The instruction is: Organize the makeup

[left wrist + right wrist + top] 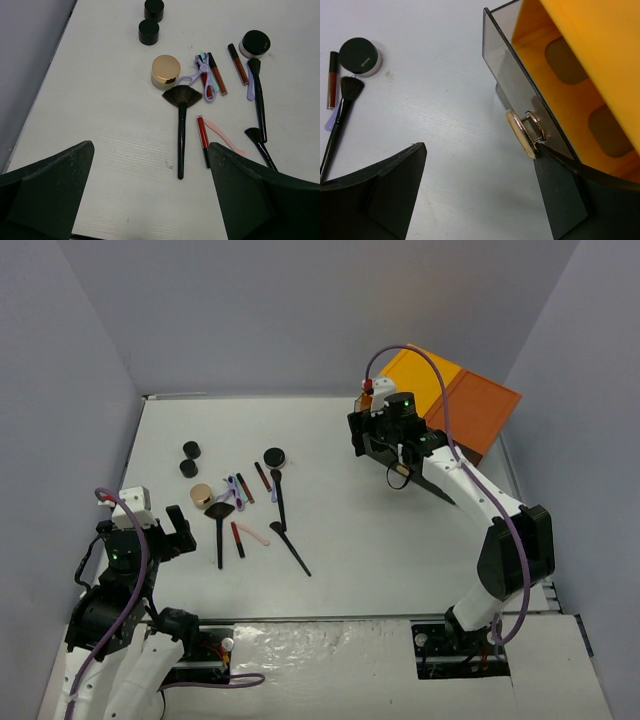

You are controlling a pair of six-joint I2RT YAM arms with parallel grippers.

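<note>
The makeup lies scattered just ahead of the left gripper, its jaws spread wide, the fan brush pointing its handle back at it. The right gripper (also spread, holding nothing) hangs well apart, by the drawer box.

Faint pale print on black jar lid, too small to read
</note>
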